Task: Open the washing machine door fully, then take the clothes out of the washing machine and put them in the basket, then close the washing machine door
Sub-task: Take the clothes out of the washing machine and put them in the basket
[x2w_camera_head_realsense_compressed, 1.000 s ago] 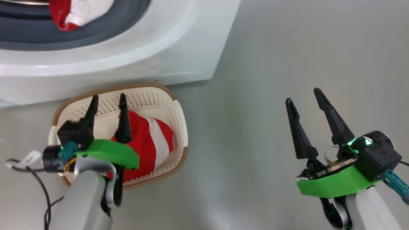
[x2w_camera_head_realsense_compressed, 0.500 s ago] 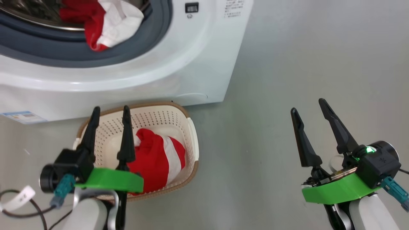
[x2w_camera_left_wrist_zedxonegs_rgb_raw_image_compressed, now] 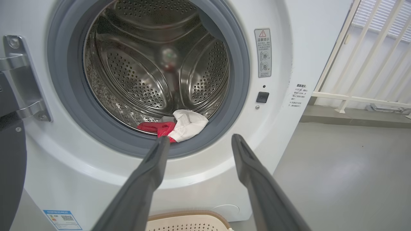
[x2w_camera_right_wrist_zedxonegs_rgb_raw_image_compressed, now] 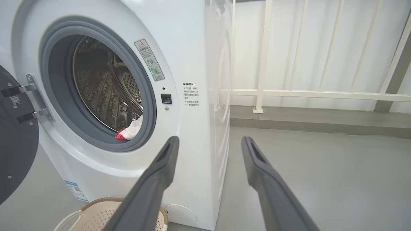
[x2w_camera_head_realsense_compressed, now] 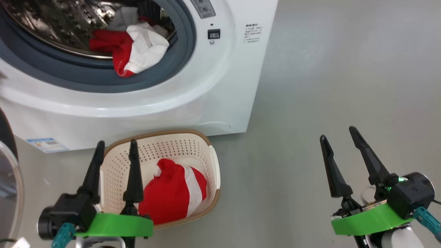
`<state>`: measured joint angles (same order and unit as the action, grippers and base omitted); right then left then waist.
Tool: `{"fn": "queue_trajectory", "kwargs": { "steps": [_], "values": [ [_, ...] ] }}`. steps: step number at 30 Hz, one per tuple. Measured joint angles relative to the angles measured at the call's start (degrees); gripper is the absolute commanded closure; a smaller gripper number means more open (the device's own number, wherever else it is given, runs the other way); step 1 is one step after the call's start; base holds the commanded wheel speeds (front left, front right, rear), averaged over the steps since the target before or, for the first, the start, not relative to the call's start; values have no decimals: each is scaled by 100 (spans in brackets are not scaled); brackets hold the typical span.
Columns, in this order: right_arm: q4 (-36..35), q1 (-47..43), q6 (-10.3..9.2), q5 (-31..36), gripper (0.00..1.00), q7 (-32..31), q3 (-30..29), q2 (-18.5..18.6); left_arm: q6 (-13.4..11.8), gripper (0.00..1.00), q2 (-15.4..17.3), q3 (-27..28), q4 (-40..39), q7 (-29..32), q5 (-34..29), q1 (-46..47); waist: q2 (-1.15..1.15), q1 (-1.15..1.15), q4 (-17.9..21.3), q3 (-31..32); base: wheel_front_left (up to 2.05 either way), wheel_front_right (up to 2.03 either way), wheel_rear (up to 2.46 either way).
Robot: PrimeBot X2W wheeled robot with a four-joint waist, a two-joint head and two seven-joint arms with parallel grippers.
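The white washing machine [x2w_camera_head_realsense_compressed: 220,89] stands open, its black door [x2w_camera_right_wrist_zedxonegs_rgb_raw_image_compressed: 16,144] swung out to the left, and the door's glass window [x2w_camera_head_realsense_compressed: 8,186] shows at the head view's left edge. Red and white clothes [x2w_camera_head_realsense_compressed: 132,51] lie at the drum's front lip, over the grey gasket; they show again as clothes [x2w_camera_left_wrist_zedxonegs_rgb_raw_image_compressed: 179,125] in the left wrist view. On the floor in front of the machine stands the basket [x2w_camera_head_realsense_compressed: 162,133], holding another red and white garment [x2w_camera_head_realsense_compressed: 175,194]. My left gripper [x2w_camera_head_realsense_compressed: 116,142] is open and empty over the basket's far left corner. My right gripper [x2w_camera_head_realsense_compressed: 337,133] is open and empty over bare floor to the right.
Grey floor [x2w_camera_head_realsense_compressed: 327,69] stretches right of the machine. A white railing [x2w_camera_right_wrist_zedxonegs_rgb_raw_image_compressed: 308,93] and a low kerb run behind it. A blue label [x2w_camera_head_realsense_compressed: 46,144] marks the machine's lower left corner. The door hinge [x2w_camera_left_wrist_zedxonegs_rgb_raw_image_compressed: 19,86] juts out at the opening's left.
The head camera has tilted up, bringing more of the drum into view. My left gripper has drawn back from over the garment to the basket's far left corner. The right gripper has risen and shifted a little.
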<state>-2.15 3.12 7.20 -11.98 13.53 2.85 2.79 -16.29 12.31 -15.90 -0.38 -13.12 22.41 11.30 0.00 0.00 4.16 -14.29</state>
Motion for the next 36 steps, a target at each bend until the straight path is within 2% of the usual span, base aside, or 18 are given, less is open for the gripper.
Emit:
{"fn": "queue_trajectory", "kwargs": {
  "steps": [17, 36],
  "values": [
    [-257, -711, 0, 11, 0, -49, -185, -14, -242, 0, 272, 62, -601, 204, -5, -927, 0, 0, -19, 639, 0, 0, 0],
    [-538, -1155, 0, 154, 0, -149, -277, -63, -287, 0, 308, 67, -726, 211, 130, -1497, 0, 0, 23, 1077, 0, 0, 0]
  ]
}}
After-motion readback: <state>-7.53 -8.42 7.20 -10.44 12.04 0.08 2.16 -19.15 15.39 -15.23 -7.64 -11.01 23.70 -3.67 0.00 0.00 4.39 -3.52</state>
